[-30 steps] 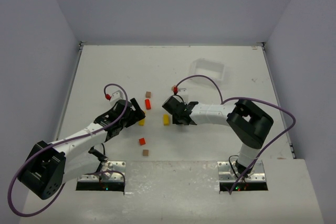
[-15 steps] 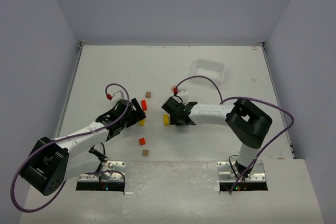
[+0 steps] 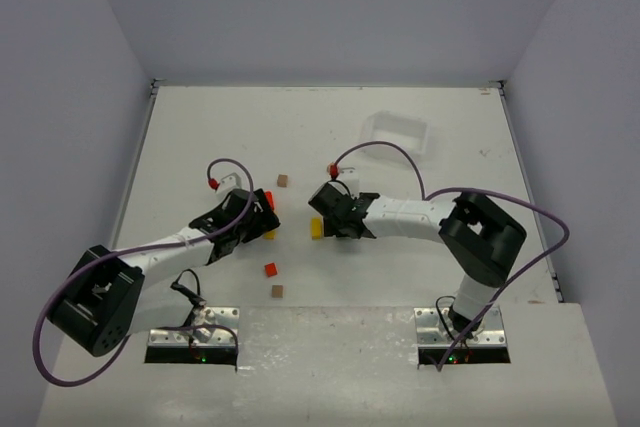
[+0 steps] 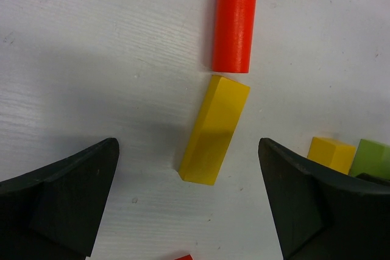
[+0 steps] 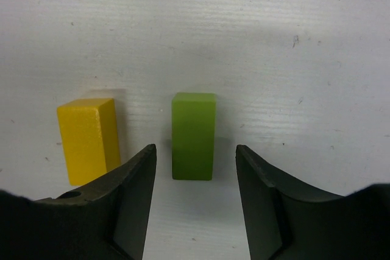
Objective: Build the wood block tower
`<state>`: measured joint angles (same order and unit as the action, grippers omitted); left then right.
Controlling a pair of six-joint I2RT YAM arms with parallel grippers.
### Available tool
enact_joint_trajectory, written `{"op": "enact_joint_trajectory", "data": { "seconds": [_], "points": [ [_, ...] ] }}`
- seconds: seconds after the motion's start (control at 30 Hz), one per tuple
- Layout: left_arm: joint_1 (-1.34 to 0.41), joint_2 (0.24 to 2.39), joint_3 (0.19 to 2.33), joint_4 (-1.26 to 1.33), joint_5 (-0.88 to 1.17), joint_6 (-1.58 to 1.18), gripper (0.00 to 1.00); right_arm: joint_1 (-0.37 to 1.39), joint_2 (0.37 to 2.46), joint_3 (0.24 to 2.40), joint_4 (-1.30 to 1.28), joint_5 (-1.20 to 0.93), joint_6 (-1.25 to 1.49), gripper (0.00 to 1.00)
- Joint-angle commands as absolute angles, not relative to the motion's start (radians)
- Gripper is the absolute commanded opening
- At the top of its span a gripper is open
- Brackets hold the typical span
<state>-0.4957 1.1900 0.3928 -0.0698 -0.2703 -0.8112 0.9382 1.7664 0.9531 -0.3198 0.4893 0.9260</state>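
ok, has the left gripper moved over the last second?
Yes, slightly. In the top view the left gripper has edged forward and right, closer to the far brown block, which has stayed put.

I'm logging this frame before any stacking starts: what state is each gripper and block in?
Left gripper: open, straddling the long yellow block, not touching.
Right gripper: open, straddling the green block.
Long yellow block: lying flat, unstacked.
Red cylinder: on its side, at that block's end.
Green block: unstacked, ungripped.
Short yellow block: beside the green one, apart.
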Motion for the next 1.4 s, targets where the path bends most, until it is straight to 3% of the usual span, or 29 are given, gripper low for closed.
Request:
{"op": "enact_joint_trajectory", "data": {
  "seconds": [0.0, 0.5, 1.1, 1.23, 1.37],
  "points": [
    [-0.492, 1.22, 0.424, -0.024, -0.28, -0.773, 0.96, 0.943, 1.67, 0.976, -0.32, 0.557, 0.899, 0.56],
    [-0.538, 1.394, 0.482, -0.019, -0.241, -0.648, 0.62, 0.877, 1.444, 0.804, -0.297, 0.652, 0.881, 0.61],
    [-0.658, 1.486, 0.584, -0.18, -0.313, -0.675, 0.5, 0.793, 1.35, 0.635, -0.224, 0.592, 0.891, 0.61],
    [-0.69, 1.482, 0.578, -0.217, -0.352, -0.703, 0.37, 0.78, 1.312, 0.6, -0.217, 0.593, 0.898, 0.62],
    [-0.697, 1.486, 0.594, -0.23, -0.364, -0.702, 0.17, 0.773, 1.301, 0.589, -0.218, 0.595, 0.893, 0.61]
  ]
}}
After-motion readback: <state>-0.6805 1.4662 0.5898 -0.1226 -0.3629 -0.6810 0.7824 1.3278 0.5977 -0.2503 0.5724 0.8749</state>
